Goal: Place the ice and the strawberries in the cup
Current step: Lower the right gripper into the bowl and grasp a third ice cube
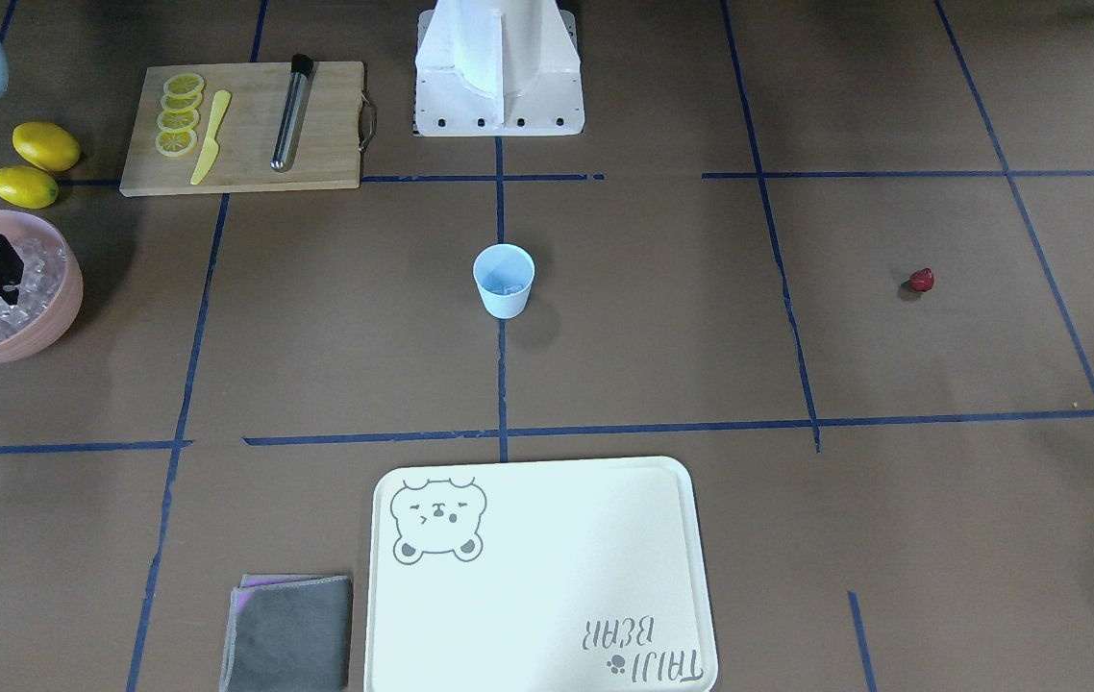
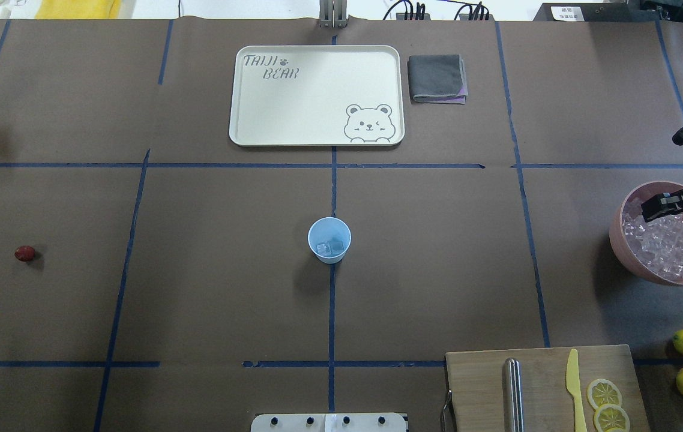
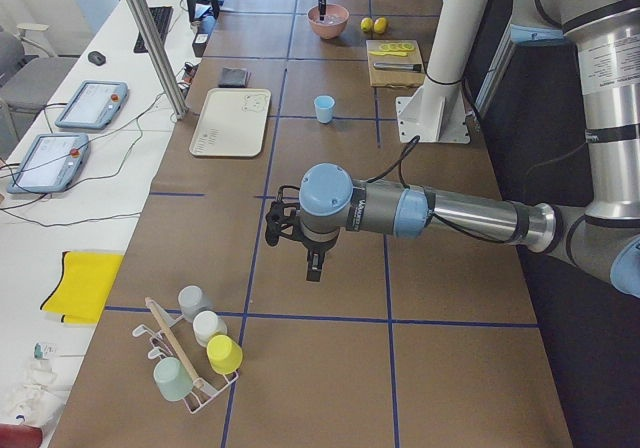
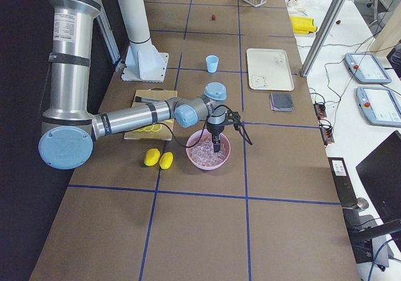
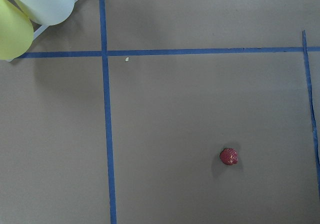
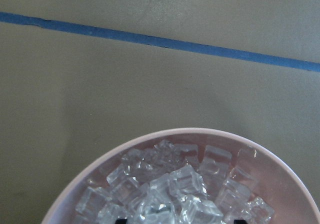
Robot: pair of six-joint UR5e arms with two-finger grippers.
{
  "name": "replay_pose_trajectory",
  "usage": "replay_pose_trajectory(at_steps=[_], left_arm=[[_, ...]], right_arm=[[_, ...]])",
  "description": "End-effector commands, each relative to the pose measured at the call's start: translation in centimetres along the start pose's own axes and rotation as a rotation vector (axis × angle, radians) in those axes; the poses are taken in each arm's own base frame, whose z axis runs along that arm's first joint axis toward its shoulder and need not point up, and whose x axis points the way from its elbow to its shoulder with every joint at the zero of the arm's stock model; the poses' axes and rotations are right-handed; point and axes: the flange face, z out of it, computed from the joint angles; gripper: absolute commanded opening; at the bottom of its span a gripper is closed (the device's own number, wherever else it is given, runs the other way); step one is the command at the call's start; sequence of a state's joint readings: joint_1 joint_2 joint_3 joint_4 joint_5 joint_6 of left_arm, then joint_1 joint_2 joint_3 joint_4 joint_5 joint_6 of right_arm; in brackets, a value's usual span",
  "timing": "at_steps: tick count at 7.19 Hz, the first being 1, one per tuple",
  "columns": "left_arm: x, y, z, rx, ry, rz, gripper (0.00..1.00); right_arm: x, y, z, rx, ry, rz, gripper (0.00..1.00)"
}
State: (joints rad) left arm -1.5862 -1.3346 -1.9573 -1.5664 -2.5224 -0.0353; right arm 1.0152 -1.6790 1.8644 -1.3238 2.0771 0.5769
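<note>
ice: mostly sitting heaped in the pink bowl [image 2: 622,246] at the table's right end [image 6: 172,186]; two cubes are lying in the cup [image 2: 329,240]
right gripper vs ice: right gripper [image 2: 652,210] is hanging inside the bowl's rim, tips dipping among the top cubes
right gripper state: fingers are standing spread with cubes between them, not pinching any that I can make out
right arm: forearm is stretching out level above the table, wrist pointing straight down
cup: standing upright mid-table, well apart from bowl and strawberry
strawberry: lying on bare paper [image 5: 229,156] towards the left end, showing low and right in the left wrist view
left gripper: left gripper [image 3: 312,266] is hanging pointed down above the table; can't tell if it is spread or pressed together
left arm: forearm is reaching out level over the table
</note>
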Motion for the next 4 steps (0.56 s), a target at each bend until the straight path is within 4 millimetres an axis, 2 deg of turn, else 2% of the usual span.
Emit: replay_pose_trajectory(at_steps=[1,4], left_arm=[[0.01,0.00,0.00,0.000,0.001,0.000,1.00],[-0.05,0.08,0.04,-0.002,0.001,-0.003,1.00]], right_arm=[[-0.31,0.12,0.13,-0.020,-0.028,0.003,0.77],[-0.78,-0.05,0.20,-0.033,-0.051,0.001,0.76]])
